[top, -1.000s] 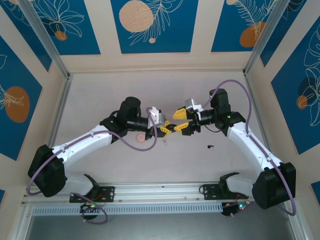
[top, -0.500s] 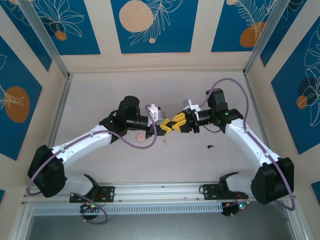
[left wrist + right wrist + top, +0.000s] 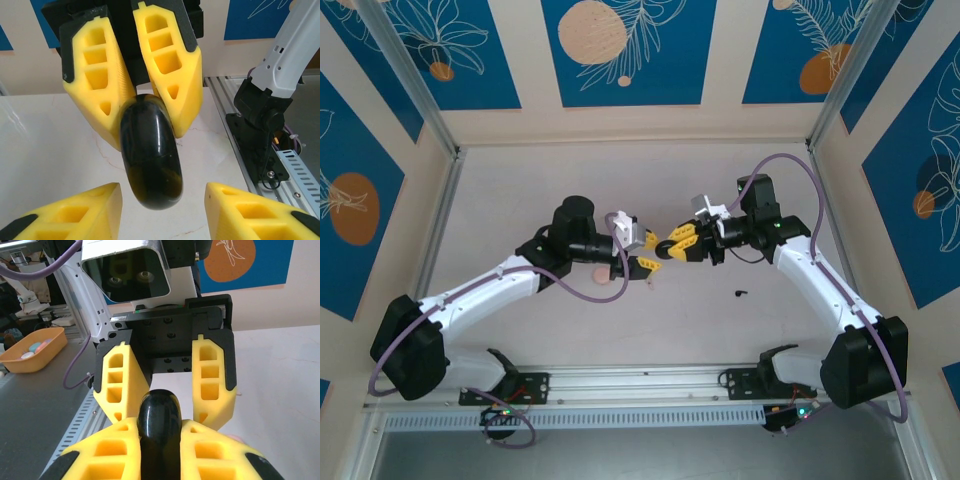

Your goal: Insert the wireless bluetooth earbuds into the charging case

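One black case (image 3: 150, 152); one earbud (image 3: 741, 294); two tools: left tool (image 3: 652, 254), right tool (image 3: 670, 243); one orange tray (image 3: 31, 349)

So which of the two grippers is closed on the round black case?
The right gripper: its yellow fingers press the black case from both sides. The left gripper is open, its fingers spread wide on either side of the case.

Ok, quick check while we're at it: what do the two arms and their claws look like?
The left arm and right arm have white shells with black joints and black bases. A purple cable loops along each. The left claw and right claw have chunky yellow fingers with moulded pockets, set in black holders.
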### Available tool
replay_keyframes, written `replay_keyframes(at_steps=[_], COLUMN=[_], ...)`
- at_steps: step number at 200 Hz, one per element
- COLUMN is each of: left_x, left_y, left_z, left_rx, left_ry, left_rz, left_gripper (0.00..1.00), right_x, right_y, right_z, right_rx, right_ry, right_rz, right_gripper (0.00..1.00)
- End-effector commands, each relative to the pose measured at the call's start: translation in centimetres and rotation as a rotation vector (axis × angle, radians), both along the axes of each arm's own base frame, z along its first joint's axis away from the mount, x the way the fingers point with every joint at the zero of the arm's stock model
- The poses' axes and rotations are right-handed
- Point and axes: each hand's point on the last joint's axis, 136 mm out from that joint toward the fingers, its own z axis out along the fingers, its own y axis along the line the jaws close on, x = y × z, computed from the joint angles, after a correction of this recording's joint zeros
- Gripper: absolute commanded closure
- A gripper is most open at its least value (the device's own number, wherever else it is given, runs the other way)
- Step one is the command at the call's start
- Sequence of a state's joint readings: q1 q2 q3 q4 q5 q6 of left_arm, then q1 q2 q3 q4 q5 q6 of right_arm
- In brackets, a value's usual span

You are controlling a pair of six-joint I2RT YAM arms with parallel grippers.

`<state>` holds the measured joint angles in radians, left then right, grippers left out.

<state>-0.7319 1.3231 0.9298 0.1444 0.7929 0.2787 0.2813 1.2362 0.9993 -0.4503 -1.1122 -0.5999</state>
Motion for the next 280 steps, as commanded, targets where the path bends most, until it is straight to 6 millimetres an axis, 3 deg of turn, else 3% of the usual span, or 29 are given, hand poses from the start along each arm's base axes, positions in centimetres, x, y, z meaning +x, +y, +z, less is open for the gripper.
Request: replay_keyframes(at_steps=[1, 45, 89, 97, 107, 128, 151, 184, 231, 280], left_x=[-0.3, -0.5, -0.6, -0.6, -0.6, -0.6, -0.7, -0.6, -0.1, -0.2], left_y=[-0.3, -0.7, -0.6, -0.5, -0.4, -0.3, 0.0, 0.0, -0.6, -1.0], left_z=[0.7, 0.7, 1.0, 1.0, 0.8, 0.1, -0.5, -1.2, -1.3, -0.8], left_rx=[-0.029, -0.044, -0.045, -0.043, -0.035, -0.009, 0.004, 0.018, 0.016, 0.017], left_ry=[0.002, 0.031, 0.019, 0.016, 0.017, 0.025, 0.044, 0.106, 0.27, 0.388], left_rz=[-0.021, -0.043, -0.049, -0.048, -0.042, -0.031, -0.022, 0.0, 0.028, 0.023], left_gripper=[0.58, 0.61, 0.8, 0.83, 0.85, 0.86, 0.86, 0.86, 0.86, 0.87], right_x=[-0.8, -0.7, -0.8, -0.7, -0.5, -0.3, -0.7, -1.2, -0.3, -0.1], right_y=[0.3, 0.6, 0.8, 0.8, 0.7, -0.3, -1.7, -2.8, -2.7, -2.1], right_z=[1.2, 0.9, 0.7, 0.7, 0.8, 1.4, 2.1, 1.4, -1.3, -0.4], right_rx=[0.032, 0.02, 0.012, 0.009, 0.005, 0.021, 0.031, -0.01, -0.068, -0.037], right_ry=[-0.003, -0.009, -0.007, -0.003, 0.011, 0.026, 0.019, 0.015, 0.085, 0.168], right_rz=[0.045, 0.044, 0.045, 0.041, 0.026, -0.012, -0.074, -0.178, -0.269, -0.213], right_gripper=[0.89, 0.88, 0.87, 0.84, 0.71, 0.58, 0.51, 0.46, 0.4, 0.39])
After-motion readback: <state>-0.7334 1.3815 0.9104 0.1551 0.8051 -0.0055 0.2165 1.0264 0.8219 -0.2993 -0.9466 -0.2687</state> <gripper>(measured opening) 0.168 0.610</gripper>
